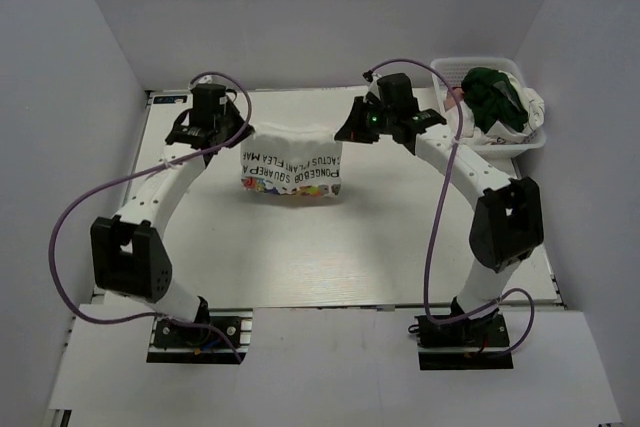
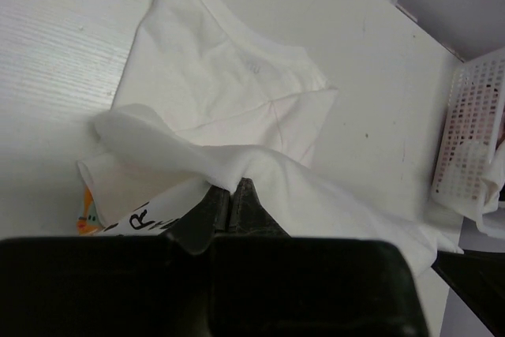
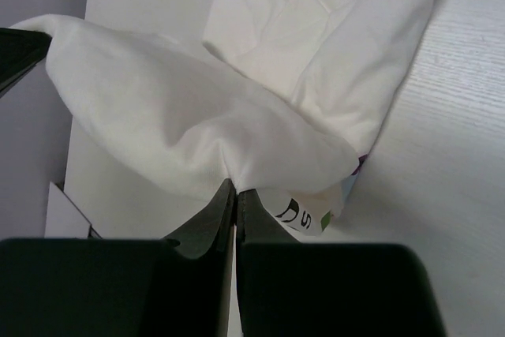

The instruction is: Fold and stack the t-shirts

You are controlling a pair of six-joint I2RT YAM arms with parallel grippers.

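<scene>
A white t-shirt (image 1: pixel 292 160) with dark lettering and a small multicoloured graphic hangs stretched between my two grippers above the table's far middle, its print facing the top camera upside down. My left gripper (image 1: pixel 243 133) is shut on its left upper edge; the pinch shows in the left wrist view (image 2: pixel 233 185). My right gripper (image 1: pixel 347 133) is shut on its right upper edge, seen in the right wrist view (image 3: pixel 235 187). The shirt's lower part (image 2: pixel 221 76) hangs down towards the table. A dark green shirt (image 1: pixel 492 97) and pink and white cloth sit in the basket.
A white plastic lattice basket (image 1: pixel 520 139) stands at the far right of the table, also in the left wrist view (image 2: pixel 473 124). Grey walls enclose the table on the left, back and right. Purple cables loop from both arms.
</scene>
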